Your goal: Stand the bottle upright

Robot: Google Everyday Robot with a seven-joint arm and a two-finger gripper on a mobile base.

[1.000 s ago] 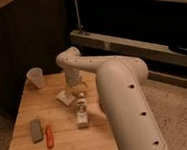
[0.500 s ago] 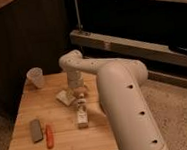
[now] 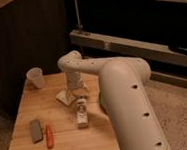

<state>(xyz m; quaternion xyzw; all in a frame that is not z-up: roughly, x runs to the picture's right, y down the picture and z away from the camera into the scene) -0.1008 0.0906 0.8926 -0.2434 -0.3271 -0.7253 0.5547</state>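
The bottle (image 3: 81, 113) is small, slim and whitish with a patterned label. It lies on its side on the wooden table (image 3: 64, 148), its long axis running away from the camera. My gripper (image 3: 78, 94) hangs from the white arm just behind the bottle's far end, close above the table. A flat white packet (image 3: 64, 97) lies just left of the gripper.
A translucent plastic cup (image 3: 35, 77) stands at the table's back left. A grey block (image 3: 36, 130) and an orange-red stick (image 3: 49, 136) lie at the front left. My bulky white arm (image 3: 125, 106) covers the table's right side. Dark shelving stands behind.
The gripper has shifted slightly right and toward the bottle. The bottle, packet and cup have not moved.
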